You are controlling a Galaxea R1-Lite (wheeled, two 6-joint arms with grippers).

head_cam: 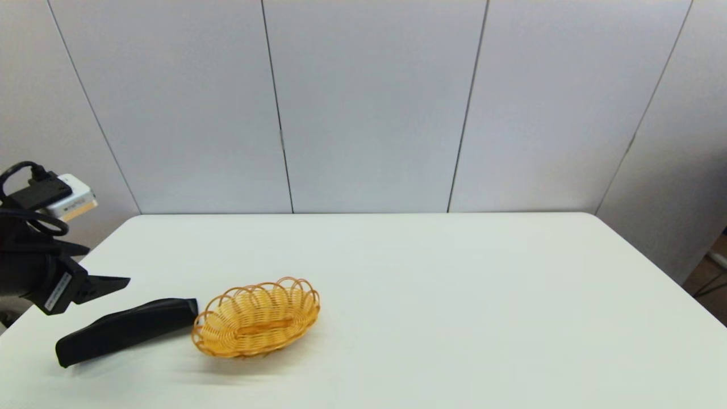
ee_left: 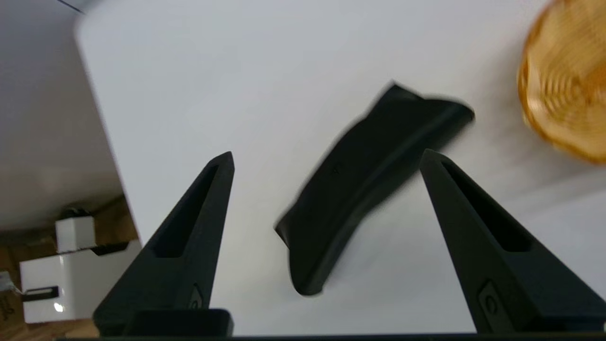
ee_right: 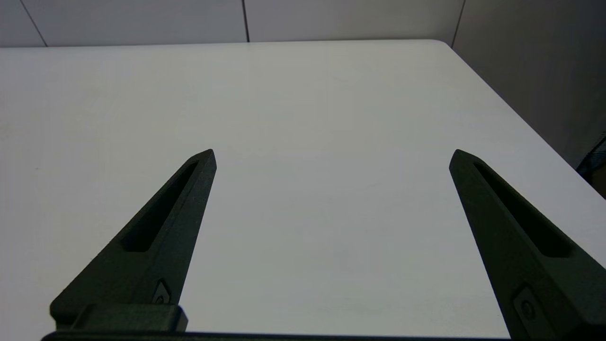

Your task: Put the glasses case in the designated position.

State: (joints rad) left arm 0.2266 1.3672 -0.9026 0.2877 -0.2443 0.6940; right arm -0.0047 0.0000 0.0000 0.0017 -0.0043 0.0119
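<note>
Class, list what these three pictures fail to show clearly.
- Case touching basket or not: head view, too close to tell.
- Basket: left wrist view, cut by edge, blurred.
- Left end effector: head view, mostly beyond the left edge.
- Right end effector: absent from head view.

Bright even light, soft shadows, left wrist view motion-blurred

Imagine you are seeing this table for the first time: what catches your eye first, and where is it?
The orange-yellow wicker basket stands out on the white table, at its front left and empty. Just to its left lies the black glasses case, one end at the basket's rim. The left gripper hovers open above the case, while the right gripper is open over bare table.
</note>
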